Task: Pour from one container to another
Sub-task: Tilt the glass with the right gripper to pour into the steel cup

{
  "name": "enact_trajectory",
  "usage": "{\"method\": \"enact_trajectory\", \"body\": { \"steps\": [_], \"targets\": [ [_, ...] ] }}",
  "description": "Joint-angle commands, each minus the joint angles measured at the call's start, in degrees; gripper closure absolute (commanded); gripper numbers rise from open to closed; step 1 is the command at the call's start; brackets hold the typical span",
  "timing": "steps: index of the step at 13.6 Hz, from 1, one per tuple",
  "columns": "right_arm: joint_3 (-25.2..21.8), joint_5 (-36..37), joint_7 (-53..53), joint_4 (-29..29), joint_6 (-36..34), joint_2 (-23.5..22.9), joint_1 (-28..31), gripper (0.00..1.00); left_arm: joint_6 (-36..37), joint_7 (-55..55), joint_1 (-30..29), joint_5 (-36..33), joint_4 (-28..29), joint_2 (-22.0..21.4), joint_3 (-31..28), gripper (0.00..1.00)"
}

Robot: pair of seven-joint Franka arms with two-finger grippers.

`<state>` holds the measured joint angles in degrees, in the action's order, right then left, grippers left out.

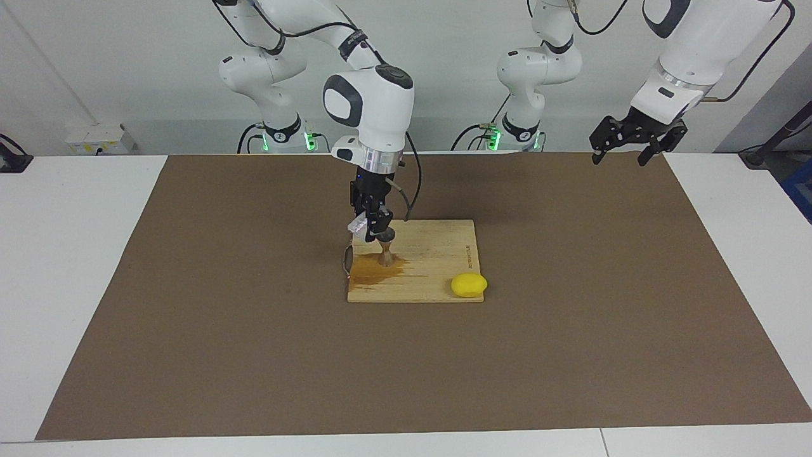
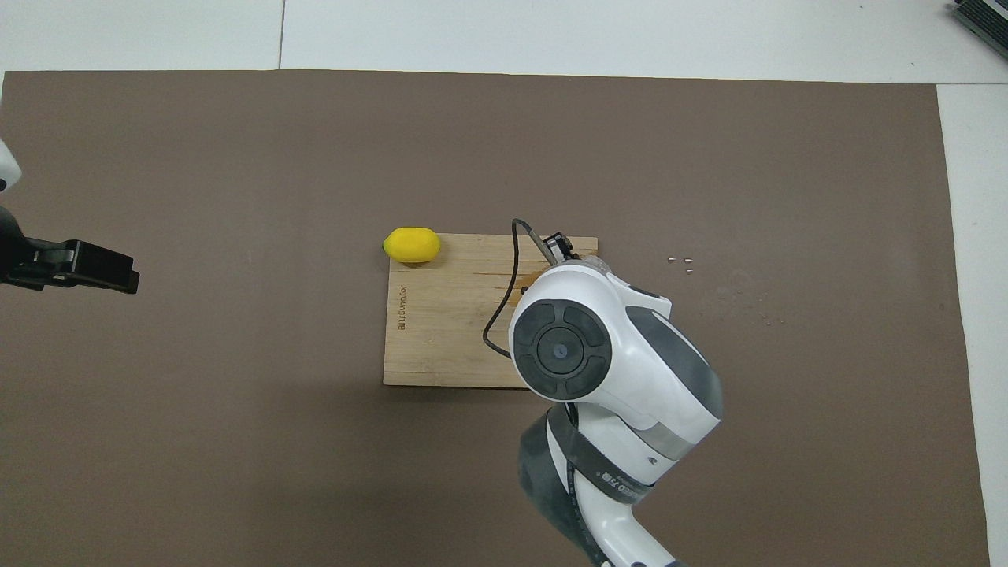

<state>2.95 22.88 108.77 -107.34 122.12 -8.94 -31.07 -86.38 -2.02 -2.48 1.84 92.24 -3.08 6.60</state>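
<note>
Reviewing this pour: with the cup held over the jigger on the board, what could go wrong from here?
1. The right gripper holds the glass cup tilted just above the jigger; a low move could tip the narrow-waisted jigger.
2. Brown liquid already wets the cutting board beside the jigger; more pouring may spread it onto the mat.

The left gripper waits open, clear of this.

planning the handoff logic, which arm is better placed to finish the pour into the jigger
Right. The right gripper is shut on the glass cup, tilted over the jigger on the cutting board. The left gripper hangs open over the mat's edge at its own end, waiting.
</note>
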Motion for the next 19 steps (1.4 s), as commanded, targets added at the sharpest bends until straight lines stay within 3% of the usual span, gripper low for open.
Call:
{"method": "enact_trajectory", "body": {
  "steps": [1, 19],
  "targets": [
    [0.39, -3.01, 1.44, 0.38, -0.48, 0.59, 1.09, 1.0, 0.59, 0.61, -0.77, -0.87, 0.39, -0.78, 0.78, 0.0],
    [0.39, -10.04, 0.65, 0.99, 0.84, 0.32, 2.33, 1.0, 0.59, 0.61, -0.77, -0.79, 0.39, -0.78, 0.78, 0.0]
  ]
}}
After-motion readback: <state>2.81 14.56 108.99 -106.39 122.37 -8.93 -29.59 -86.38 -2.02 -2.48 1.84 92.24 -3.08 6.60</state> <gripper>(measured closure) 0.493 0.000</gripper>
